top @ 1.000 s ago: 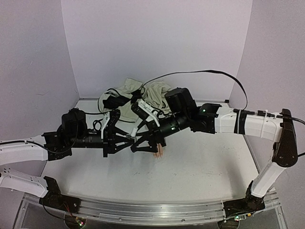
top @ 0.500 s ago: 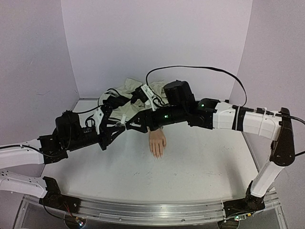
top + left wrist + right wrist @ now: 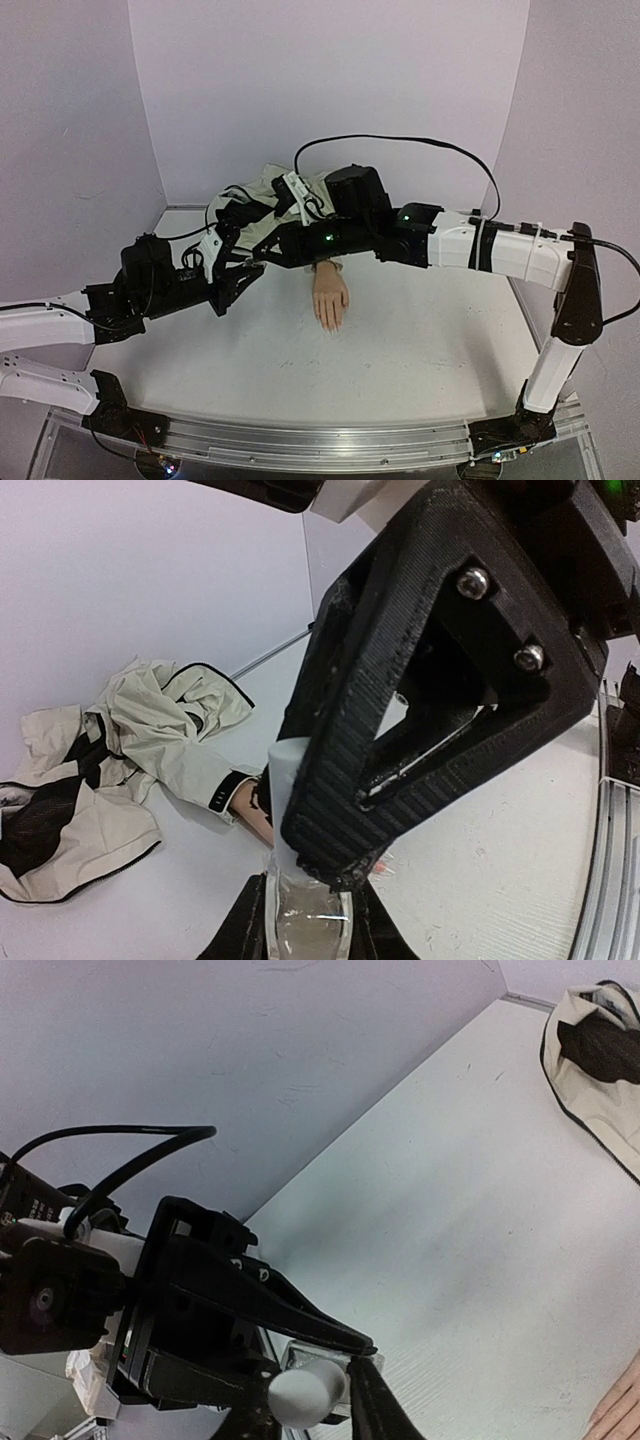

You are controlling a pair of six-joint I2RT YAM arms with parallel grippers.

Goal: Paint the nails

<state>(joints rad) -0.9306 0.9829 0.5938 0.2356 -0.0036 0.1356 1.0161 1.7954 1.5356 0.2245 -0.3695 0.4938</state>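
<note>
Peach nails (image 3: pixel 330 322) apart from right claw (image 3: pixel 262 261)

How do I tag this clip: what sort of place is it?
Probably a robot lab booth: plain lilac walls around a white table, arms bolted to a metal rail, a mannequin hand.

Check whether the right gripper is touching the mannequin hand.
Apart. The right wrist view shows bare table between the right gripper and the mannequin hand.
</note>
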